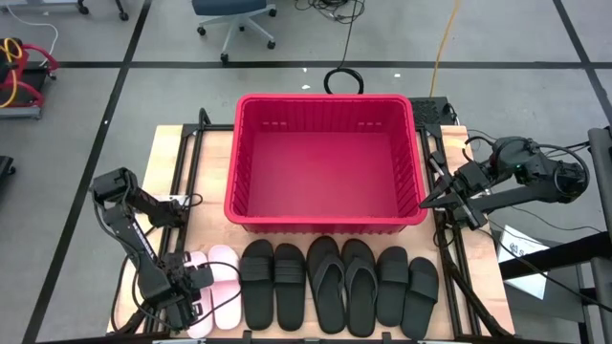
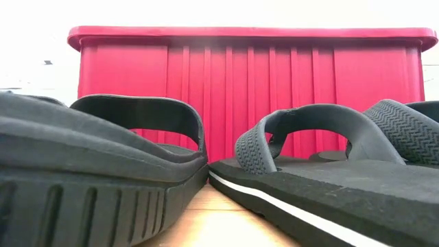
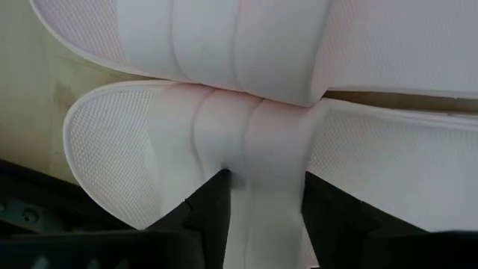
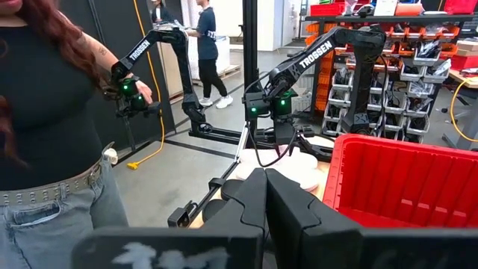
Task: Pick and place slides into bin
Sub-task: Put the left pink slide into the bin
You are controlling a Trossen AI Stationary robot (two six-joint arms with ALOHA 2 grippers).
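Worktop (image 1: 212,143) is a pale wood board on a black frame, sitting on a grey floor w/ dark taped lines. The bin (image 1: 325,225), red w/ ribbed walls, sits at the middle of the worktop toward the far edge, nothing inside. Along the near edge all the slides lie side by side in one row: white pair (image 1: 218,287) at the left end, then a black wide-strap pair (image 1: 273,285), the black thong pair (image 1: 343,285), and another black wide-strap pair (image 1: 407,291) at the right end.

Left gripper (image 1: 186,298) is down at the near left corner on the outer white slide (image 3: 187,149); wrist view shows its two fingers (image 3: 216,209) spread, one each side of the strap, strap between them. Whether they press it, can't tell.

Right gripper (image 1: 427,201) hangs just outside the bin's right wall, near the right edge, fingers (image 4: 295,205) pressed together, holding nothing.

Room: office chair base (image 1: 232,29) and cables beyond the far edge. Right wrist view shows a person (image 4: 52,127) in dark top and jeans close by, hand on a black arm handle, another person farther back, and shelving w/ red bins (image 4: 418,67).
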